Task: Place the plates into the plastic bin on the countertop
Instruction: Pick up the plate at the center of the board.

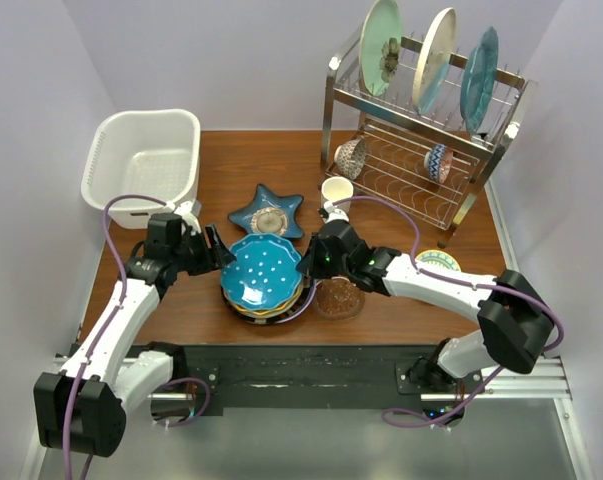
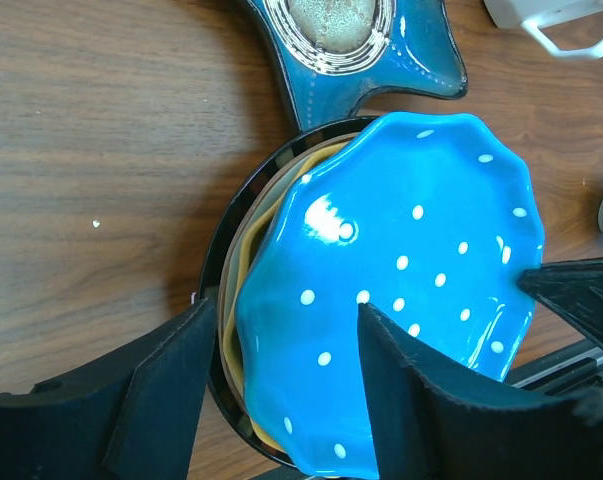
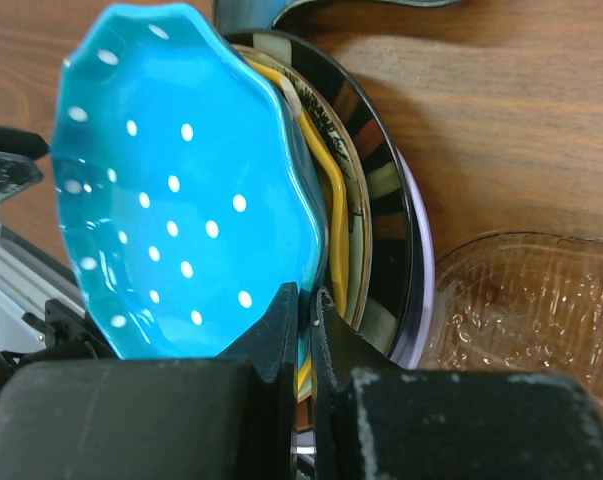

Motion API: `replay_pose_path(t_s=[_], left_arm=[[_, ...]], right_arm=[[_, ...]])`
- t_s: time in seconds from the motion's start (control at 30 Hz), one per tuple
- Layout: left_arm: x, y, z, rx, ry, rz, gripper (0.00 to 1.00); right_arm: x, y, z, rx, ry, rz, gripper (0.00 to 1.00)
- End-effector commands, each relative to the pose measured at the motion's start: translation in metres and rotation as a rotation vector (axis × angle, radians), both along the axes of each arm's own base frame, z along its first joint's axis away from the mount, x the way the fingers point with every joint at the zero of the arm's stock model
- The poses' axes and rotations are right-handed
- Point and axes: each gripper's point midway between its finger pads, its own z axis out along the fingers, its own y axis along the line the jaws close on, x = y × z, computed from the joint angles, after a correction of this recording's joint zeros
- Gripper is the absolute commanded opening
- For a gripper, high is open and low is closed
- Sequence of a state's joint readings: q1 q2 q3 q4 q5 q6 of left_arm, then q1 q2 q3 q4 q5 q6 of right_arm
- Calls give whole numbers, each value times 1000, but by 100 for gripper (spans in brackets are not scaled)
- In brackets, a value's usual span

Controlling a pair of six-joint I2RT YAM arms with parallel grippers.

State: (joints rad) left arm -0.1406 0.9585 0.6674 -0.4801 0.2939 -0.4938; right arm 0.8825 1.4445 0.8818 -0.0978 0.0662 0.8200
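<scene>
Blue plate (image 1: 264, 272) tops the stack (image 1: 281, 308) at mid-surface (image 1: 231, 165).

- Right gripper (image 3: 303, 300) is at the plate's 3 o'clock rim, jaws clamped on the thin edge. One finger is on the dotted face, the other apparently under it. Probable reason: the plate nests in the one below, so the rim is the only purchase.
- The rim on that side looks raised off the yellow plate beneath. I judge it is being pried free.
- Left gripper (image 2: 281, 318) is at 9 o'clock, jaws apart, straddling the opposite rim. I cannot confirm contact. It reads as poised to take that edge or steady the stack.
- The plate is round with a wavy rim, so it has no true long axis. Its hollow faces up, seemingly tipped down toward 9 o'clock.
- Bin (image 1: 141, 165) is at 10 o'clock from the stack, well apart, mouth up.
- Star dish (image 1: 268, 212) is just beside the stack at 12 o'clock.
- Glass dish (image 1: 339, 297) is close at 3 o'clock, under the right arm. It may be clipped on the lift.
</scene>
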Motion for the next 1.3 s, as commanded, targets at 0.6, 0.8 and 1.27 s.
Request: replay_pose_path(t_s=[0.6,0.8,1.27], left_arm=[[4,-9,5,-29,-30,-47,58],[0,-11,1,-41,-9,-51,58],[-5,-20,5,-101,-15,-72,57]], right_arm=[[-2,-14,-23,-69,-10,-19,0],[-3,-7,-31,-54,3,5,0],[-10,15,-41,25,44,72,0]])
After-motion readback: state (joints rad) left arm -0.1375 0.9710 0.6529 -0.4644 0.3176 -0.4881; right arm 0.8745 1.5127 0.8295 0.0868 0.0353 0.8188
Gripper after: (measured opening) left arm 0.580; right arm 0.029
